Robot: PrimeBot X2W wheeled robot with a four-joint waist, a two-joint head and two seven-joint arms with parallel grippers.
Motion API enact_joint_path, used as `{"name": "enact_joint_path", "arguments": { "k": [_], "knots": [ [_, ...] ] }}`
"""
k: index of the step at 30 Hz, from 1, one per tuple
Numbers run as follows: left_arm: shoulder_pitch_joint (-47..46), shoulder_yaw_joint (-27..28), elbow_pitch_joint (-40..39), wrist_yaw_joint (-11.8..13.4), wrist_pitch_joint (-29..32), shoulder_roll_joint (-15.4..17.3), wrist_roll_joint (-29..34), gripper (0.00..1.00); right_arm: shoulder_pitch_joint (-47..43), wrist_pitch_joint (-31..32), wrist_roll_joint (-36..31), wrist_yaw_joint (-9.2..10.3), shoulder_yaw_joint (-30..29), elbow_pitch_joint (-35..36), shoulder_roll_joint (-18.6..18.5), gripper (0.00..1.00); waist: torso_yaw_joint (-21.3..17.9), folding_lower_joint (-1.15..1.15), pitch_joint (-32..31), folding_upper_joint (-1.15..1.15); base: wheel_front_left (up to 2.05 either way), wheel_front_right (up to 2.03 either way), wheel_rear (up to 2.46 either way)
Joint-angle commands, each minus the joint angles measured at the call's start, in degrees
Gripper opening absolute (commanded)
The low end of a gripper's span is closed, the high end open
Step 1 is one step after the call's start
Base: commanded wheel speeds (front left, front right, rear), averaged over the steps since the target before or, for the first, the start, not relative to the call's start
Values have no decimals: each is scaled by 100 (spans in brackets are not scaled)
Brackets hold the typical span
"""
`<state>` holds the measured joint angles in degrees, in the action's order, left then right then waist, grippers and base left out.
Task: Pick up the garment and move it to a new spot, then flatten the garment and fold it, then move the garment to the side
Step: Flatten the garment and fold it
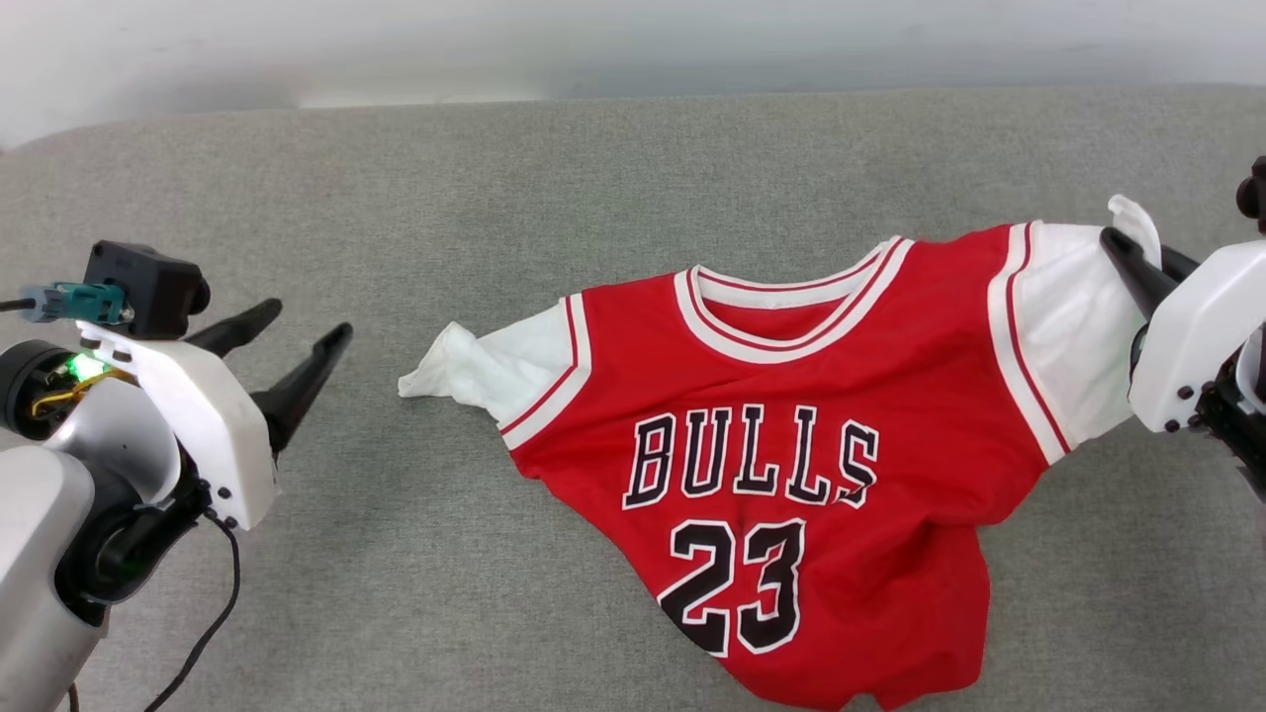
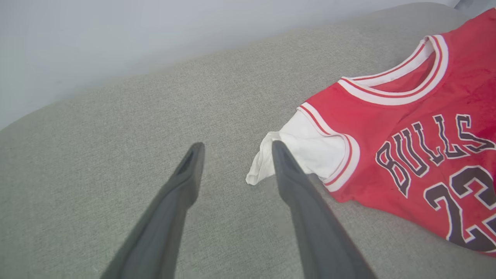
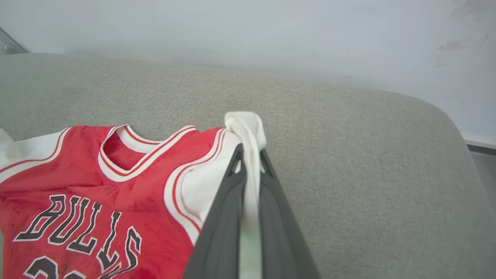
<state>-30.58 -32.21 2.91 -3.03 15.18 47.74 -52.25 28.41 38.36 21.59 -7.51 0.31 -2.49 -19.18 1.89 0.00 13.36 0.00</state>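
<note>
The red Bulls jersey (image 1: 791, 465) lies face-up but rumpled on the grey cushion (image 1: 396, 198), one white sleeve (image 1: 1078, 326) pinched between the closed fingers of the right gripper (image 3: 250, 153), the other sleeve just beyond the spread, empty fingers of the left gripper (image 2: 236, 146), so flattening looks underway and folding not begun.

The garment (image 1: 791, 396) runs off the head view's lower edge, its sleeve partly hidden by the right gripper (image 3: 251, 152).

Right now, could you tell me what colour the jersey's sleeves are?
White sleeves, best seen in the head view.
</note>
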Motion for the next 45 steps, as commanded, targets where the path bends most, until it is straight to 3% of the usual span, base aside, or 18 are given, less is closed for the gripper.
{"name": "enact_joint_path", "arguments": {
  "k": [1,8,16,30,31,32,38,45],
  "knots": [
    [34,-15,29,6,42,-28,-35,100,-49,-13,6,4,5,-26,-3,0,-22,0,18,0,0,0,0],
    [-300,-234,392,-102,749,-169,-285,100,69,-53,24,4,101,52,44,0,-214,0,244,0,0,0,0],
    [-859,-532,1159,-4,1846,-436,-528,100,266,-78,31,4,280,129,140,0,-452,0,580,0,0,0,0],
    [-1102,-845,1806,-187,2119,-621,-365,100,449,-137,31,4,473,67,146,0,-622,0,911,0,0,0,0],
    [-1084,-875,1840,-200,2139,-650,-376,42,450,-136,28,4,472,65,144,0,-624,0,928,0,0,0,0],
    [-1072,-898,1859,-205,2138,-677,-386,0,450,-138,23,4,471,61,141,0,-625,0,943,0,0,0,0],
    [-1152,-872,1884,-311,1776,-758,-343,0,426,-132,-2,4,449,-24,98,0,-576,0,891,0,0,0,0],
    [-1149,-640,1767,-341,867,-703,-173,0,419,-246,9,4,388,-169,-30,0,-445,0,459,0,0,0,0]
  ]
}}
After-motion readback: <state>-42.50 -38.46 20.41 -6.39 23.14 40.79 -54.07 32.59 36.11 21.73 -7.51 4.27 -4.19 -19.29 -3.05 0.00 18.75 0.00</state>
